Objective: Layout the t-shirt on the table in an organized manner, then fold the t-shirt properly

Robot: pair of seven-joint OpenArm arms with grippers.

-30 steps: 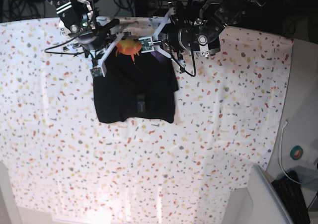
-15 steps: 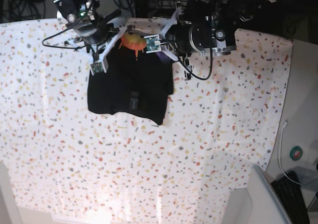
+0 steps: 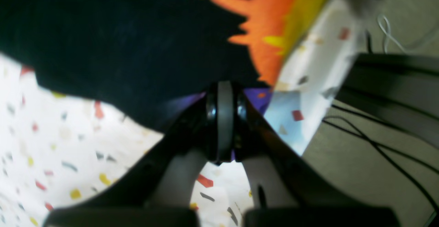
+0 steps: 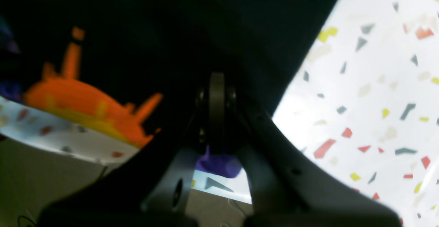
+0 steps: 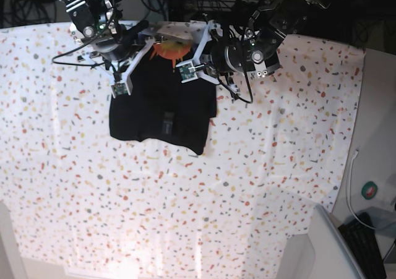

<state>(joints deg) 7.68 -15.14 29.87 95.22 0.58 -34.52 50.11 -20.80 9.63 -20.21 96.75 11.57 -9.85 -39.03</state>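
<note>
The tabletop (image 5: 260,186), white with coloured flecks, fills most of the base view; its far edge runs along the top of the frame, with cables and dark floor beyond. The shirt (image 5: 162,109) lies at upper centre of that view, a dark block with its lower hem sagging toward the middle, the lower right corner dipping lower than the left. An orange sunburst print (image 5: 170,49) shows at its top edge, close to the tabletop's far edge.

Both arms crowd the top of the frame. The right tool (image 4: 216,93) sits at upper left in the base view, jaws pressed together on black cloth, with a scrap of purple print just below the pinch. The left tool (image 3: 224,117), at upper centre-right in the base view, is likewise pinched on the shirt's edge, where black meets purple.

This looks like the end of the folding step: the shirt is held by its top edge at two points, already folded into a compact block. The next move likely calls for drawing the two tools apart to tension the cloth, then lowering it away from the far edge so it does not slip off.
</note>
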